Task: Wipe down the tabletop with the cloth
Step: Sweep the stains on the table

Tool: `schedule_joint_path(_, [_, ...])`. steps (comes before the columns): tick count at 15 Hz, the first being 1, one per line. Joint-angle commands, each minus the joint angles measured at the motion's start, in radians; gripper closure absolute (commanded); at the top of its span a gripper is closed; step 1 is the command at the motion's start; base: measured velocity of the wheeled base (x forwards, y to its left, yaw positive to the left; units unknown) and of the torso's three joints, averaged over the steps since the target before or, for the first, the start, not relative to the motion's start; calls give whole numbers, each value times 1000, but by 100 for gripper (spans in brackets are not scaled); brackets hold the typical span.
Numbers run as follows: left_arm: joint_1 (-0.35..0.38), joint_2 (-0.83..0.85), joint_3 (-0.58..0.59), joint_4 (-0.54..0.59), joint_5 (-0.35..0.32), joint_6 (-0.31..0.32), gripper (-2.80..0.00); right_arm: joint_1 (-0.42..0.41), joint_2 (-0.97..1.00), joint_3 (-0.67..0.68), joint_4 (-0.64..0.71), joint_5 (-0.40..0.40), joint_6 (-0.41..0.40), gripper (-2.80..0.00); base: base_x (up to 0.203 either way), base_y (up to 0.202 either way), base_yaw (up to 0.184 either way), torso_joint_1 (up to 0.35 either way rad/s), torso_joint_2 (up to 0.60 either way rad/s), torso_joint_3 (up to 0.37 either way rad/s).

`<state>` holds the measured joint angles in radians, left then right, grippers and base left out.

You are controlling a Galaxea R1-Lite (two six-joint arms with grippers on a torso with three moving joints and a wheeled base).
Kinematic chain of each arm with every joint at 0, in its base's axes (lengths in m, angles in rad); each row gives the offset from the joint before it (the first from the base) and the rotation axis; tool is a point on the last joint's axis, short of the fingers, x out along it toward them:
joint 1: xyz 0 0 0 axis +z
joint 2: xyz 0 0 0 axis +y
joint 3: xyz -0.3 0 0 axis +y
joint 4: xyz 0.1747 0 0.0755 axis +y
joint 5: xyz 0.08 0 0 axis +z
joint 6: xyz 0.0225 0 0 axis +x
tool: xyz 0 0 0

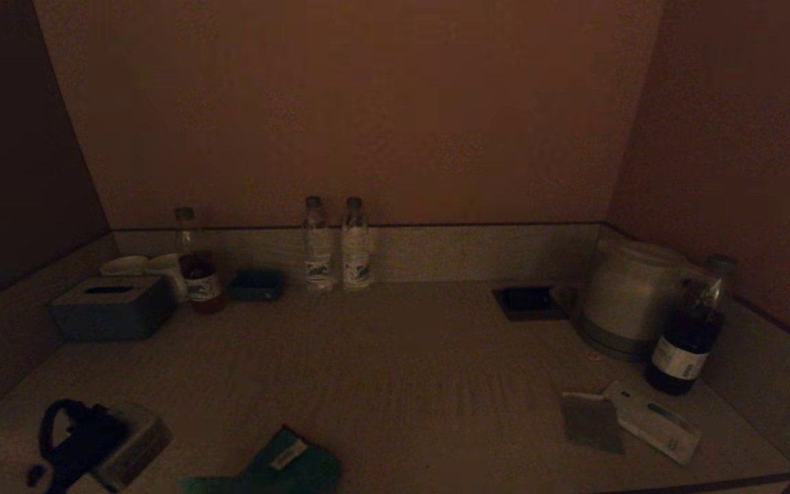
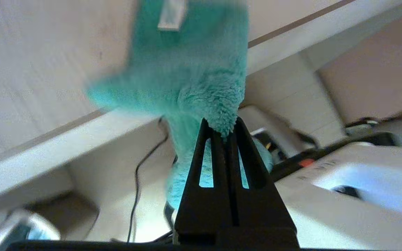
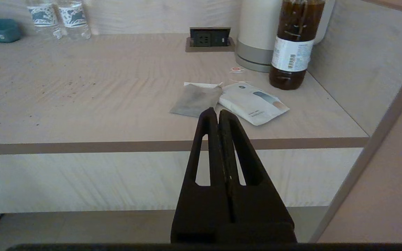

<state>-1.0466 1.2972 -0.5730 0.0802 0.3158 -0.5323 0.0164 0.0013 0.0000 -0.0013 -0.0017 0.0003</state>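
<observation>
Left gripper (image 2: 221,125) pinches teal cloth (image 2: 190,69) — its white tag (image 2: 171,14) unreadable.

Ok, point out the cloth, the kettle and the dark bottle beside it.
cloth (image 2: 201,73), left wrist view, on its fluffy middle.
kettle (image 1: 628,295), head view, on its body.
dark bottle (image 3: 292,52), right wrist view, on its label.
</observation>
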Motion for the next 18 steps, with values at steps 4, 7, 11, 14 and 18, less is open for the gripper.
schedule_joint_path(4, [150,-149,-61,-12,41,123,0,0,0,0,0,0,0,0,0,0,0,0,0,0])
schedule_joint_path(7, [381,-110,-161,-78,45,234,0,0,0,0,0,0,0,0,0,0,0,0,0,0])
schedule_joint_path(11, [585,128,-227,-316,49,389,0,0,0,0,0,0,0,0,0,0,0,0,0,0])
schedule_joint_path(14, [663,342,-240,-536,51,465,0,0,0,0,0,0,0,0,0,0,0,0,0,0])
schedule_joint_path(18, [714,723,-220,-866,75,564,0,0,0,0,0,0,0,0,0,0,0,0,0,0])
